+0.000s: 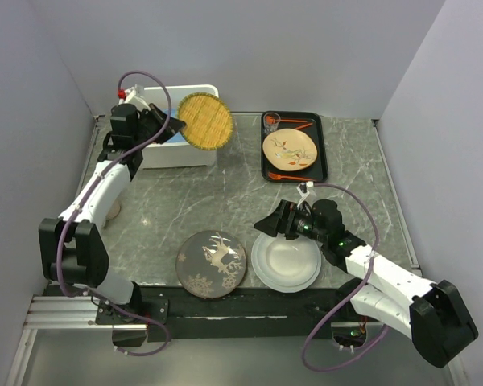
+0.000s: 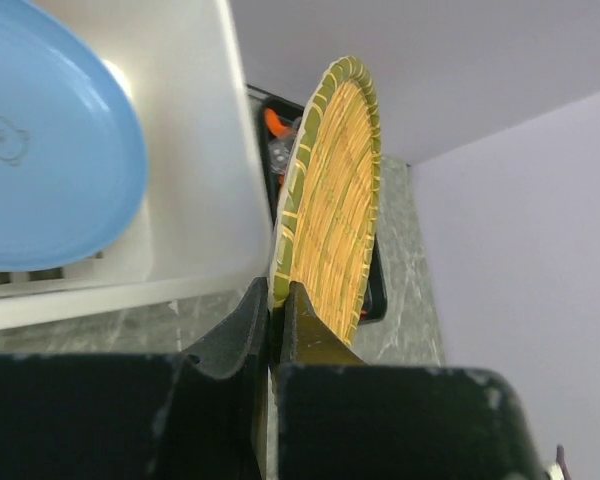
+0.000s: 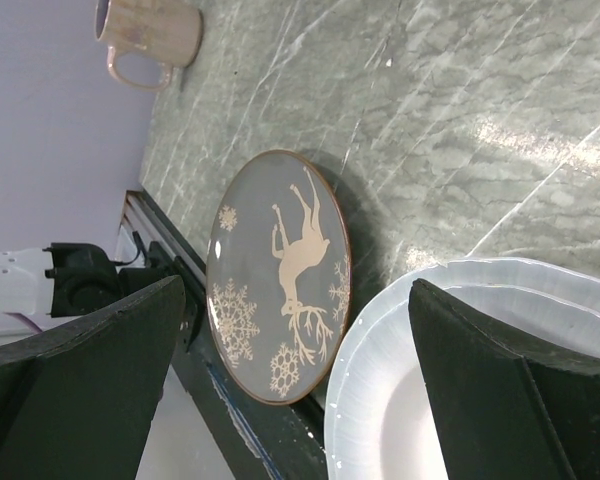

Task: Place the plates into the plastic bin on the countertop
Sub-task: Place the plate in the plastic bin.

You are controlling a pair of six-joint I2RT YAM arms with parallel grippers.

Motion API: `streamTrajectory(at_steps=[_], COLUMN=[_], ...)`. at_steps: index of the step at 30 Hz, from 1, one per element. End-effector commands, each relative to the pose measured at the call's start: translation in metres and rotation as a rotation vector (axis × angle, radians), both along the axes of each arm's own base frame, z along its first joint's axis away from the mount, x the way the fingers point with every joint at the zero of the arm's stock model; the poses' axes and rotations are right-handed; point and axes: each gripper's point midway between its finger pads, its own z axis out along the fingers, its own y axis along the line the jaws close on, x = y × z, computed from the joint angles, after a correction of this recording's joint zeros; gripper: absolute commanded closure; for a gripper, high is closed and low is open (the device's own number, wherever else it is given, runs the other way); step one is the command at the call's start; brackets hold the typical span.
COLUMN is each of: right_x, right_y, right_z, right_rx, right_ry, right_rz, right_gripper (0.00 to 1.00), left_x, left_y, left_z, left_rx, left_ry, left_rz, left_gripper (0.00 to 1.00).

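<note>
My left gripper [image 1: 171,125] is shut on the rim of a gold-patterned plate [image 1: 204,121], held on edge in the air beside the right wall of the white plastic bin [image 1: 195,153]. In the left wrist view the plate [image 2: 330,200] stands next to the bin wall [image 2: 195,150], and a blue plate [image 2: 40,150] lies inside the bin. A dark deer plate [image 1: 212,264] and a white plate [image 1: 286,261] lie on the grey countertop [image 1: 185,201] near the front edge. My right gripper [image 1: 271,223] is open just above the white plate's far-left rim [image 3: 400,400], with the deer plate [image 3: 278,275] beside it.
A black tray [image 1: 320,153] at the back holds a peach flower-painted plate [image 1: 289,148] and orange cutlery. A beige mug [image 3: 150,35] stands at the left of the counter behind my left arm. Walls close in on the left, back and right.
</note>
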Motion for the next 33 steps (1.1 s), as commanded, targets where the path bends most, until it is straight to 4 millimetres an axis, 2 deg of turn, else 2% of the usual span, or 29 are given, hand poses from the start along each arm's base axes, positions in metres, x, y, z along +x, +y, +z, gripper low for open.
streamTrajectory(at_steps=[1,11,17,18,20,27,28,30,33], right_x=[0.006,0.005,0.004,0.003,0.002,0.001,0.001,0.001,0.0], right_y=[0.005,0.004,0.006,0.005,0.005,0.005,0.005,0.005,0.005], right_z=[0.013,0.009,0.005,0.006,0.005,0.003,0.003,0.003,0.003], right_rx=[0.025,0.025,0.025,0.028,0.032,0.03,0.033,0.033,0.033], right_ry=[-0.048,-0.04,-0.022,-0.027,-0.024,-0.022,-0.021,-0.021,-0.019], right_rz=[0.012,0.012,0.024,0.024,0.022,0.025,0.023,0.026,0.029], right_gripper=[0.0,0.0,0.0,0.0,0.0,0.0,0.0,0.0,0.0], left_x=[0.019,0.047,0.06,0.062,0.066,0.082,0.084,0.086,0.091], left_y=[0.006,0.047,0.059,0.061,0.068,0.079,0.079,0.078,0.079], left_z=[0.038,0.035,0.034,0.028,0.032,0.033,0.038,0.025,0.017], left_rx=[-0.056,-0.084,-0.073,-0.064,-0.055,-0.044,-0.045,-0.041,-0.038], left_ry=[-0.087,-0.058,-0.054,-0.036,-0.04,-0.027,-0.038,0.004,0.019], left_rz=[0.015,0.156,0.218,0.232,0.258,0.283,0.278,0.275,0.28], left_gripper=[0.99,0.99,0.99,0.99,0.99,0.99,0.99,0.99,0.99])
